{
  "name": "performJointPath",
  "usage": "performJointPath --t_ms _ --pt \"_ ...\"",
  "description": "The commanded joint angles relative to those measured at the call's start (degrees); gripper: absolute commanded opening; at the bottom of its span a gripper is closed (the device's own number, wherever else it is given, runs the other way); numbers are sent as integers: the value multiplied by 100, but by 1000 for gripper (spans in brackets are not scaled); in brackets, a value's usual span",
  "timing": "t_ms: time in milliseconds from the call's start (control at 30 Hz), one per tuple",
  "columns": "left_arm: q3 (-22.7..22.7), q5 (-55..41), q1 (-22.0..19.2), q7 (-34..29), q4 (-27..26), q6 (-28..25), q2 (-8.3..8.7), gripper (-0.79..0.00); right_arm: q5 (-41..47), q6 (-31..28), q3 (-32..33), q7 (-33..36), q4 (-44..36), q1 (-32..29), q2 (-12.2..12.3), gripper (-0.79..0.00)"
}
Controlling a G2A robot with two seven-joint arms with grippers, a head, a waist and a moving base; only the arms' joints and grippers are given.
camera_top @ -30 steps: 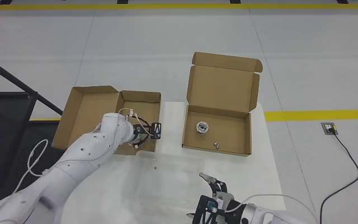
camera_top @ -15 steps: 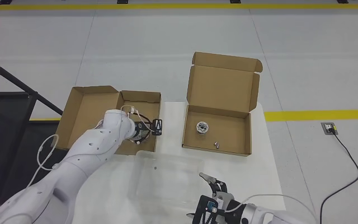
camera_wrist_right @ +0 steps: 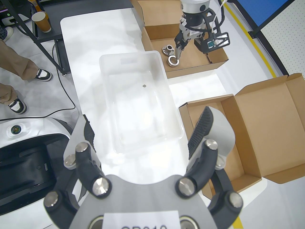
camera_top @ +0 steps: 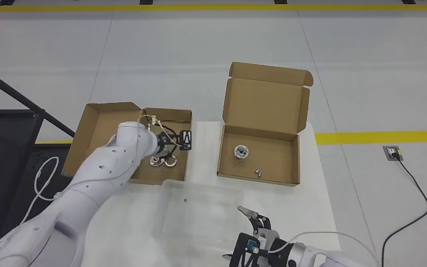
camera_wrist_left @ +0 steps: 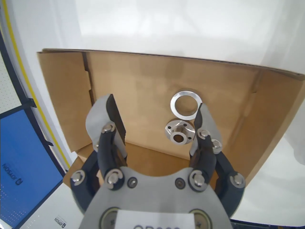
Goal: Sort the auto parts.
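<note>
2 brown cardboard boxes: left box [camera_top: 175, 115] at bin's 10 o'clock, right box [camera_top: 267, 100] at 1 o'clock | 1 clear plastic bin [camera_top: 213, 220] | in left box: 1 flat shiny metal ring [camera_wrist_left: 172, 106], 1 round flanged hub [camera_wrist_left: 183, 129] just beside it | left gripper [camera_wrist_left: 156, 104] spread wide above them | right gripper [camera_wrist_right: 146, 120] spread wide at bin's 4 o'clock

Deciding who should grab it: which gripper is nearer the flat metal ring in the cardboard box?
Left. The left gripper hangs open just above the ring inside that box; the right gripper sits far off, beyond the clear bin.
</note>
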Motion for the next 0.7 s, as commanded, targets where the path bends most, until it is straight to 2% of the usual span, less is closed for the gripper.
performJointPath --t_ms 0,167,267,467,567,667 --pt "-224 -4 65 -7 -263 45 145 -102 0 0 0 0 0 0 0 0" --pt "-982 -54 498 -279 -1335 238 610 -3 0 0 0 0 0 0 0 0" --pt "-1623 -145 1000 -608 -2263 354 946 0 0 0 0 0 0 0 0 0" --pt "-3115 -470 2488 -1415 -4370 775 1530 0 0 0 0 0 0 0 0 0" --pt "-3874 -611 3376 -1630 -5299 1065 1743 0 0 0 0 0 0 0 0 0" --pt "-4554 -717 4170 -1587 -5931 1330 1888 0 0 0 0 0 0 0 0 0"
